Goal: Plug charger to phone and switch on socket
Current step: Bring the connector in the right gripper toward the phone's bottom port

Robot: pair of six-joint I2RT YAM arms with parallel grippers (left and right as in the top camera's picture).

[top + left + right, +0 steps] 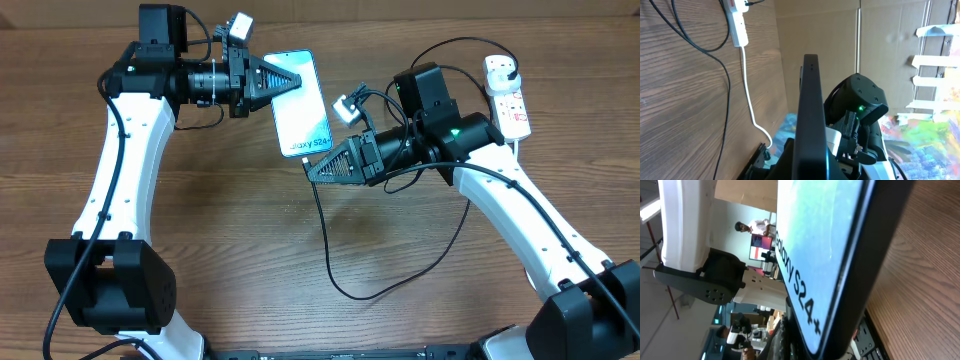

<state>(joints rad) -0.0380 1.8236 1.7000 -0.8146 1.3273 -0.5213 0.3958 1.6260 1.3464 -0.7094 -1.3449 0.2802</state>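
Observation:
The phone (pixel 302 105), cyan screen up, is held at its top left edge by my left gripper (pixel 283 80), which is shut on it. In the left wrist view the phone (pixel 807 100) shows edge-on between the jaws (pixel 807 167). My right gripper (pixel 312 168) is shut at the phone's bottom edge, and the charger cable (pixel 330 250) runs out from its tip. In the right wrist view the phone (pixel 825 240) fills the frame just ahead of the jaws (pixel 805 345); the connector tip is hidden. The white socket (pixel 510 100) lies at the far right with the white charger plug (pixel 503 68) in it.
The black cable loops across the table's middle toward the front and back up to the socket. The socket (pixel 738 20) and its thick white lead (pixel 752 100) also show in the left wrist view. Both arm bases stand at the front corners.

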